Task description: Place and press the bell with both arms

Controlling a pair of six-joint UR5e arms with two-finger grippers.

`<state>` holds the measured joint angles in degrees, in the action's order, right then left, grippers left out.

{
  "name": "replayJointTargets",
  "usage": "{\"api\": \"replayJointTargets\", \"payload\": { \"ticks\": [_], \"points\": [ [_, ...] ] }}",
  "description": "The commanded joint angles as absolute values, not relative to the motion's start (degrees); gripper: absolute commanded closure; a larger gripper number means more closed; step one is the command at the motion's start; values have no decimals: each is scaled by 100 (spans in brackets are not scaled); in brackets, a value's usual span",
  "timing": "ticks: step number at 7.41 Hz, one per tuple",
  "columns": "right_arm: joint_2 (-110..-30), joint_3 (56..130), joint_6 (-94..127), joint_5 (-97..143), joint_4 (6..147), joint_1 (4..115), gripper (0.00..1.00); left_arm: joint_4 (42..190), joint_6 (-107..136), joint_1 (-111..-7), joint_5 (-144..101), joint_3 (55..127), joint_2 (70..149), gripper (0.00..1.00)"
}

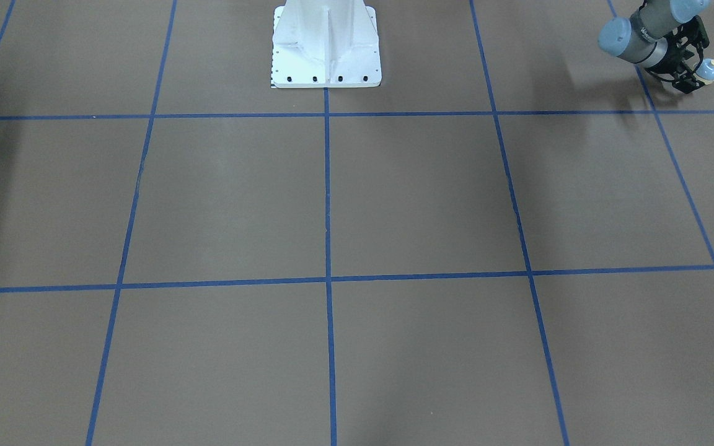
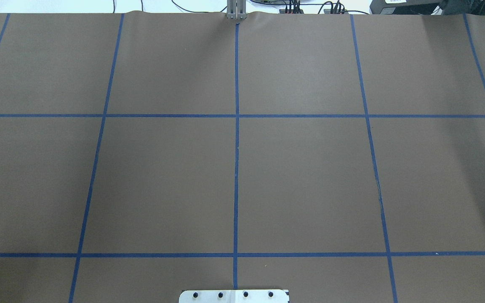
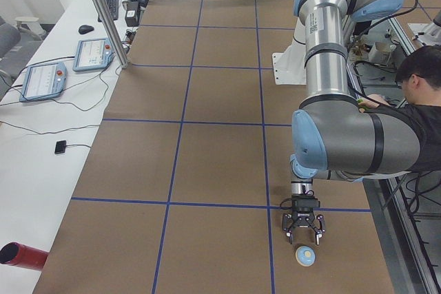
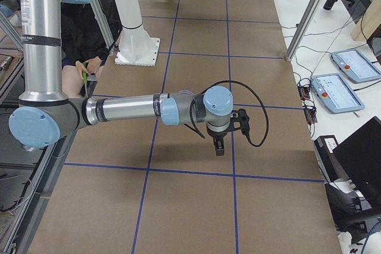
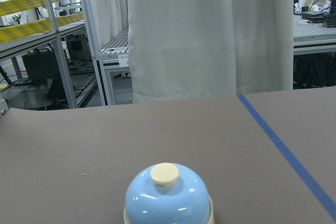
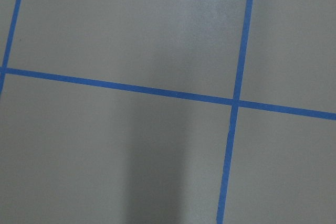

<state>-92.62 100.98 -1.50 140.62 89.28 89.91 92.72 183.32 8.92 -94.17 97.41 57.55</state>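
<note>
The light-blue bell point(image 3: 306, 256) with a cream button stands upright on the brown table near its left end. It also shows in the front-facing view point(image 1: 708, 70) and fills the bottom of the left wrist view point(image 5: 168, 195). My left gripper point(image 3: 303, 233) is open, low over the table, with its fingertips just short of the bell and not around it; it also shows in the front-facing view point(image 1: 696, 65). My right gripper point(image 4: 219, 147) points down above the table's right half, far from the bell. It is open.
The white pedestal point(image 1: 326, 49) stands at the table's robot-side edge. Blue tape lines point(image 2: 236, 126) divide the brown table. An operator point(image 3: 420, 94) sits behind the left arm. A red cylinder point(image 3: 21, 256) and control pendants point(image 3: 43, 79) lie on the white side bench.
</note>
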Motion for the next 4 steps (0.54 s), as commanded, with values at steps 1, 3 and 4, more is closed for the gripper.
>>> {"api": "replayJointTargets", "payload": {
  "ticks": [1, 3, 4],
  "points": [
    [-9281, 10169, -149, 14062, 8938, 8991, 0, 9299, 18387, 967, -9439, 9677, 5739, 0],
    [-9281, 10169, -141, 14062, 8947, 8991, 0, 9325, 18378, 976, -9440, 9616, 5634, 0],
    [-9281, 10169, -141, 14071, 8956, 8991, 0, 9508, 18378, 976, -9439, 9441, 5625, 0]
  ]
}}
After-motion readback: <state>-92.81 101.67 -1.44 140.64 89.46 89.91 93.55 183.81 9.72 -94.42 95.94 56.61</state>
